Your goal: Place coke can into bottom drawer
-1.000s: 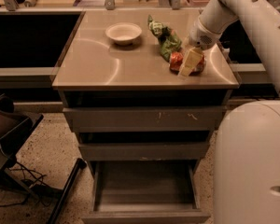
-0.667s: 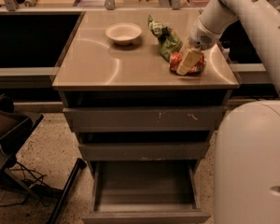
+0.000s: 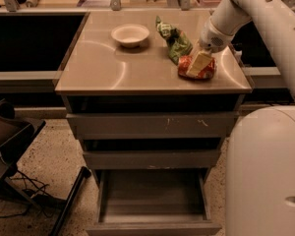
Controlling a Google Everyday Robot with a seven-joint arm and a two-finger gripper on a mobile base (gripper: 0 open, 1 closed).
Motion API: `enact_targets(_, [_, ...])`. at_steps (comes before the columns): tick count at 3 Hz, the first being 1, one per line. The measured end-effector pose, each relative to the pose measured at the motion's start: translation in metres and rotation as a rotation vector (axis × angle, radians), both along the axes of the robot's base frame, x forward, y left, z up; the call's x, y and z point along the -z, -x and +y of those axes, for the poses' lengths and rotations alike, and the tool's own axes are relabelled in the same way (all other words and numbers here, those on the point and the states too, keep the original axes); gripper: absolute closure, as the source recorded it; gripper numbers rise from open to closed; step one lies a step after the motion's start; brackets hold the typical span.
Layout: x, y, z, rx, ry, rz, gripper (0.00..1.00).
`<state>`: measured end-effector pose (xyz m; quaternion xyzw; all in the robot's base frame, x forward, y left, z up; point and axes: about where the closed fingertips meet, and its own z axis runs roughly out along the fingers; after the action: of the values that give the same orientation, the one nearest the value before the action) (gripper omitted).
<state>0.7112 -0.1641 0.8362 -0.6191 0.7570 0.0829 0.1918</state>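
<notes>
In the upper right of the frame, just right of the wrinkled green snack bag (image 3: pixel 173 39), the small red-orange metal coke can (image 3: pixel 185 67) lies on its side on the brown desk (image 3: pixel 98 73). The white arm's end effector (image 3: pixel 198 63) is down on top of it, so we judge the grasp to be the step in hand, though we cannot tell whether it has clamped. Next we need a secure lift, then a long carry down to the grey-brown bottom drawer (image 3: pixel 152 227), which stands pulled out at lower centre. The pale round bowl (image 3: pixel 130 34) at upper centre and that drawer both look bare inside.
</notes>
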Motion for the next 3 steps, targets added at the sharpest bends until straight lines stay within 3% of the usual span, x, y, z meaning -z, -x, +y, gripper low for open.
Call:
enact_targets(1, [0.003,0.003,0.002,-0.006,-0.002,-0.003,1.00])
enact_targets(2, [0.001,0.005,0.000,-0.008,-0.001,-0.012,1.00])
enact_targets(3, [0.000,0.023,0.000,-0.009,-0.008,-0.015,1.00])
